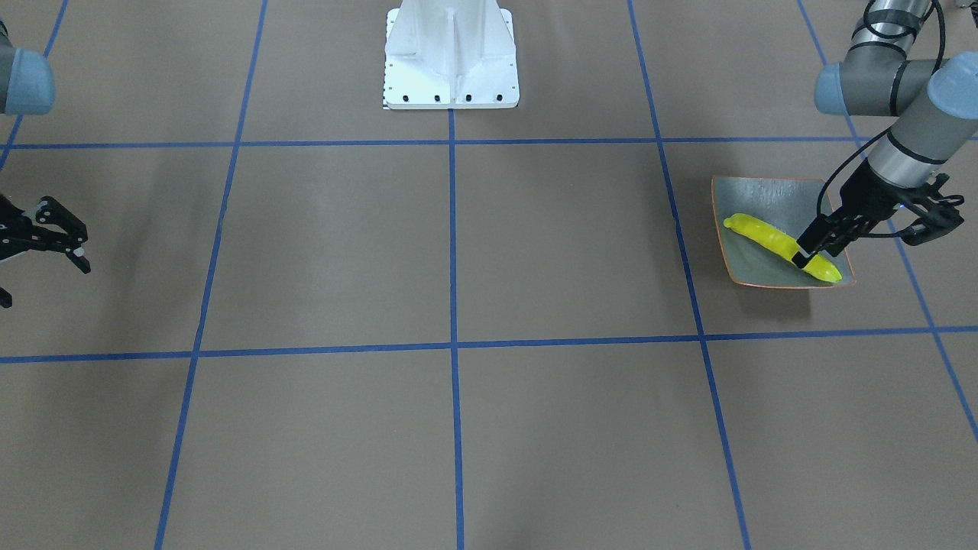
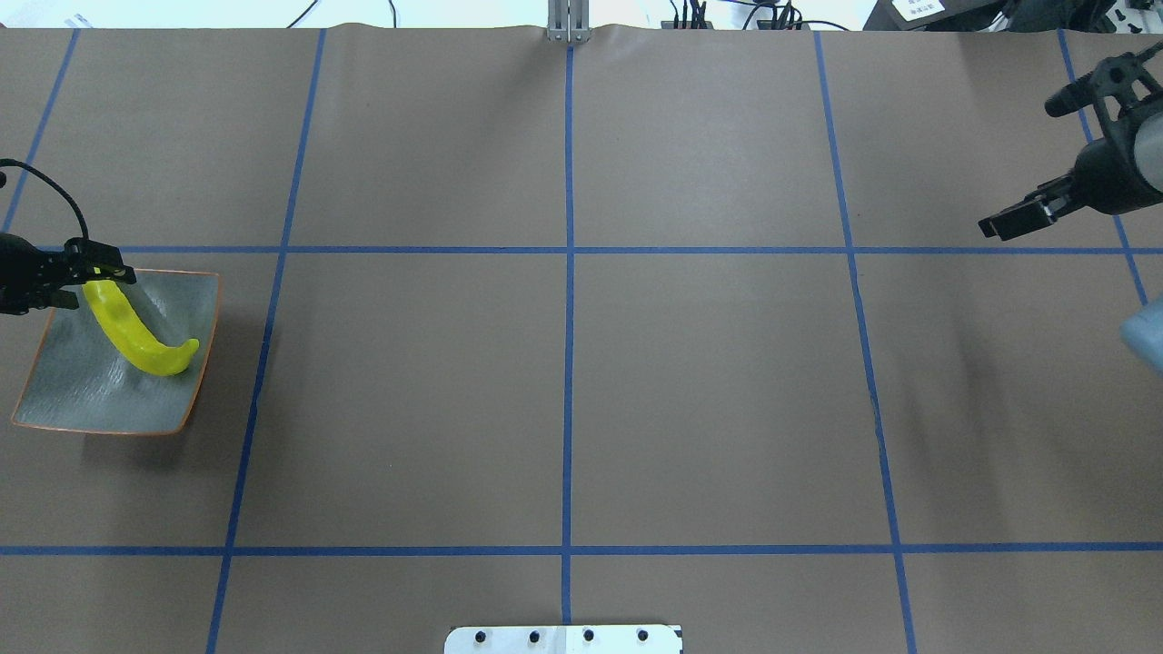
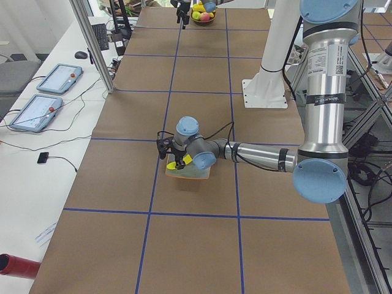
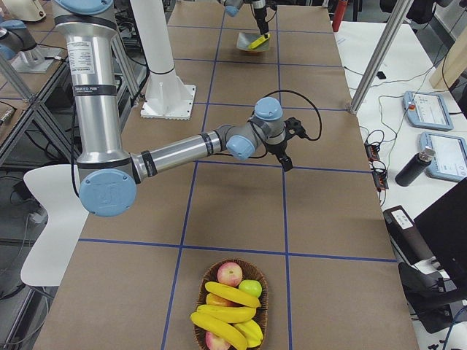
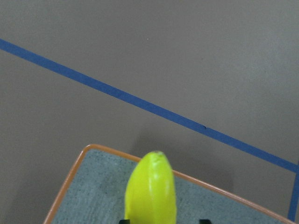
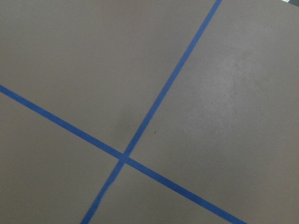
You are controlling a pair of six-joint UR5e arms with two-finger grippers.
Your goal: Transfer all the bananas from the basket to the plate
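Here we see the long banana (image 1: 772, 241) lying across the plate (image 1: 764, 197). Its greenish tip is near the plate's corner on the operators' side, and its stem end points toward the middle of the desk (image 2: 709, 391). The plate sits flat at the robot's left end of the desk, just beside a blue tape line (image 2: 273, 300).

The left gripper (image 1: 804, 257) reaches down onto the banana's greenish end, with its jaws on either side of the fruit. In the left wrist view one jaw tip seems to meet the yellow skin while the other looks slightly off it. The jaws are not pressing on the banana but standing loose around it.

Well apart, on the robot's right side, the right gripper (image 2: 1022, 162) hovers above bare brown paper, its jaws spread wide with nothing between them.

At the desk's right end stands the basket (image 4: 265, 295). In it we see three other bananas (image 4: 232, 294), heaped together with two reddish apples (image 4: 230, 273) and a green one.
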